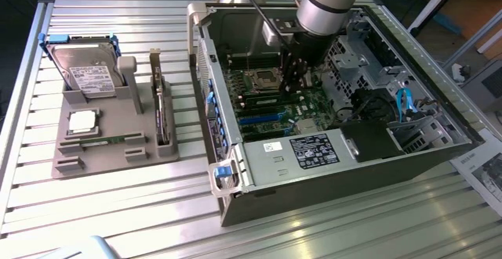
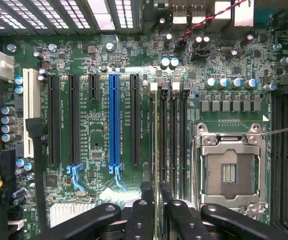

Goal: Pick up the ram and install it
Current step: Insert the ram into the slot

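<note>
Hovering low, gripper [image 2: 156, 195] part open around ram [image 2: 156, 135] edge-on, stick lined along memory slots [image 2: 176, 140], on slot farthest from processor socket [image 2: 229, 170]. Looks like seating step: keep board upright, parallel to slot, press straight, even; tilt risks jamming short of end latch [image 2: 154, 86].

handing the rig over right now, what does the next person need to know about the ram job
end effector: inside the open pc case, low over the motherboard. It is part open around the ram.
ram: seen edge-on as a thin board running out from the end effector, in line with the outermost of the memory slots.
Done: ram brought to the slots.
Left: seating not confirmed; the views don't show whether it is pressed home.
Note: a green strip lies in the grey fixture beside the case, possibly another stick.
</note>
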### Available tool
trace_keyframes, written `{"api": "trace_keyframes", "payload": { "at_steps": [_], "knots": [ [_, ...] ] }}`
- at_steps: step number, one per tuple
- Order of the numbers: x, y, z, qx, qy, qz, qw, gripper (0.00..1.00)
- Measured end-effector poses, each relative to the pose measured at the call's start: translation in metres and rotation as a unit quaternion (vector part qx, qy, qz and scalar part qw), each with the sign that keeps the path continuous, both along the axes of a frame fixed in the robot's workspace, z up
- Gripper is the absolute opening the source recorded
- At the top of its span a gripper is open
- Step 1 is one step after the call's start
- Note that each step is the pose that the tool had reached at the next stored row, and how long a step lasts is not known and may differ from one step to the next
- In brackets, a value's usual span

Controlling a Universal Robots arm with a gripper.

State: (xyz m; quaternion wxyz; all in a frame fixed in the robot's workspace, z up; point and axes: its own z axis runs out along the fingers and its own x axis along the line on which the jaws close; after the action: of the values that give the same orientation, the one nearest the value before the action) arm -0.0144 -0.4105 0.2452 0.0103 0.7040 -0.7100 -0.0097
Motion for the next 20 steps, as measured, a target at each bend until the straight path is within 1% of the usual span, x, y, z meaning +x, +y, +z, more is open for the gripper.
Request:
{"api": "trace_keyframes", "payload": {
  "at_steps": [6,10,15,20],
  "knots": [
    [0.0,0.0,0.0105,-0.0004,0.0001,0.0,1.0,0.19],
    [0.0,0.0,0.0217,-0.0007,0.0003,0.0,1.0,0.19],
    [0.0,0.0,0.0298,-0.0011,0.0003,0.0,1.0,0.19],
    [0.0,0.0,0.0452,-0.0027,0.0003,0.0,1.0,0.19]
  ]
}}
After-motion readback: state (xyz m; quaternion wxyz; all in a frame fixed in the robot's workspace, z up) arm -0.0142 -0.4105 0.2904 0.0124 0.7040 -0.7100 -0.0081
